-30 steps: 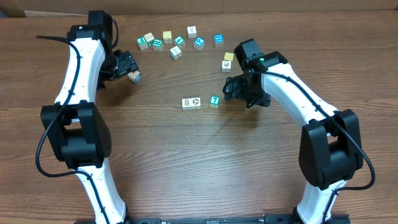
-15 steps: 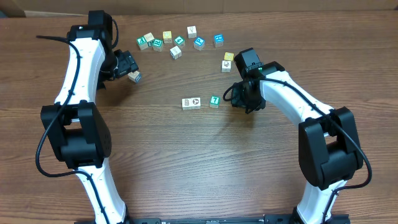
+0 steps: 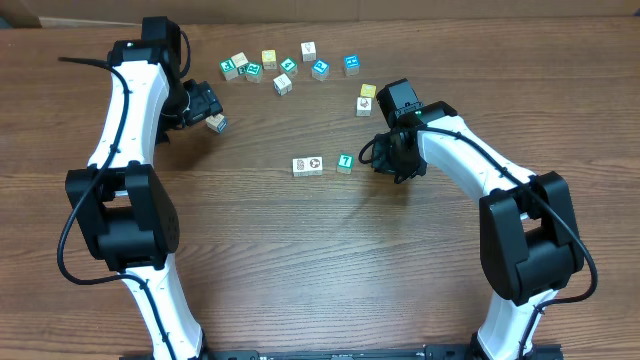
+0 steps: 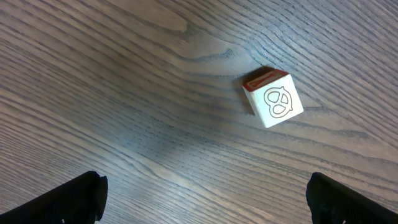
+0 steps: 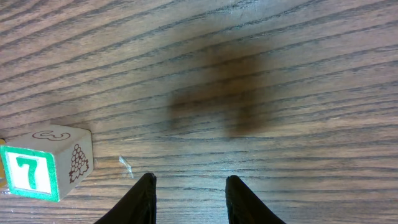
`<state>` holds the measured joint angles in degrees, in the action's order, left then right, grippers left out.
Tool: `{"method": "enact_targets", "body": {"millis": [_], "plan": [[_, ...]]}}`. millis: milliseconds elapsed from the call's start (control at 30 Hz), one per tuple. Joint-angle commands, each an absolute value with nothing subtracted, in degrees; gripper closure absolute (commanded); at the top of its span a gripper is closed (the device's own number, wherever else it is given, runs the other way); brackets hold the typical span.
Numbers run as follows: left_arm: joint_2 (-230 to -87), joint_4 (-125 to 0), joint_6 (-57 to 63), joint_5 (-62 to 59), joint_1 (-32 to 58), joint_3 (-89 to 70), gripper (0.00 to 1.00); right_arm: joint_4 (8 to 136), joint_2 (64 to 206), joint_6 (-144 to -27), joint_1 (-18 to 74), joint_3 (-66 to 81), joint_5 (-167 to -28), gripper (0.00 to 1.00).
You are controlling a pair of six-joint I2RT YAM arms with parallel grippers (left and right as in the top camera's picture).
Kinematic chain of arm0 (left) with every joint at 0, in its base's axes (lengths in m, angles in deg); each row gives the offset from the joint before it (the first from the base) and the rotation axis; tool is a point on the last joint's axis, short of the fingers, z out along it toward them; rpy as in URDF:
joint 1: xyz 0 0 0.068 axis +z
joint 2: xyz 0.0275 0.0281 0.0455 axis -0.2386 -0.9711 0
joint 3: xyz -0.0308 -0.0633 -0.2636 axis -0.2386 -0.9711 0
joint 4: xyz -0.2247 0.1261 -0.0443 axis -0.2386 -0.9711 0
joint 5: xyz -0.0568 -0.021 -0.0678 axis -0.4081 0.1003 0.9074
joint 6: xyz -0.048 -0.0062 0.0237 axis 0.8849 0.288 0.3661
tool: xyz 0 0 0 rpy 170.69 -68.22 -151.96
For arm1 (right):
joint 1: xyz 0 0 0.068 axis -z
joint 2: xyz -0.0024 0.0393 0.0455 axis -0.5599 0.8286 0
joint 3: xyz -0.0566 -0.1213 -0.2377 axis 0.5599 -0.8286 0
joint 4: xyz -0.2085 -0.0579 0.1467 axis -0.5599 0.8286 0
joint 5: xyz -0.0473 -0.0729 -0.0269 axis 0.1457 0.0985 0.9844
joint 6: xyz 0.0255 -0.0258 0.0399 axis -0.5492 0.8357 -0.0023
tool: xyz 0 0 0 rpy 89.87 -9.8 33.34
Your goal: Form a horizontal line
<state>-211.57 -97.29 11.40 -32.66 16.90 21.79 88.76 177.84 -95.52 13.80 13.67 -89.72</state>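
Overhead view: right gripper (image 3: 370, 155) has slid in beside the teal wooden number cube (image 3: 345, 161);
Jaws: pulled in narrow; holding nothing;
Line of cubes (image 3: 308, 166): not done yet

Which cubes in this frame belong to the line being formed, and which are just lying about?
Job: white picture cubes, two side by side; teal 7 cube just right of them, apart.
Lying about: pretzel cube on the left; scattered cubes along the far edge; yellow cube right of centre.

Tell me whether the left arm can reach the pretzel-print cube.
Probably yes: the left hand stands open, and the pretzel-print cube lies alone on the table just ahead of it.
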Motion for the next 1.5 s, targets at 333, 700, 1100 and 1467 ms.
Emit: {"method": "enact_targets", "body": {"millis": [333,700,1100,1467], "plan": [[-212.1,-97.2,10.9,-32.9,16.4,22.7,0.0,86.6,176.5,-96.9,13.9,10.8,-89.3,0.67],[-212.1,-97.2,10.9,-32.9,16.4,22.7,0.0,86.4,176.5,-96.9,13.9,10.7,-89.3,0.67],[-212.1,-97.2,10.9,-32.9,16.4,22.7,0.0,86.2,176.5,-96.9,13.9,10.7,-89.3,0.67],[-212.1,-97.2,10.9,-32.9,16.4,22.7,0.0,86.0,176.5,-96.9,13.9,10.7,-89.3,0.67]]}}
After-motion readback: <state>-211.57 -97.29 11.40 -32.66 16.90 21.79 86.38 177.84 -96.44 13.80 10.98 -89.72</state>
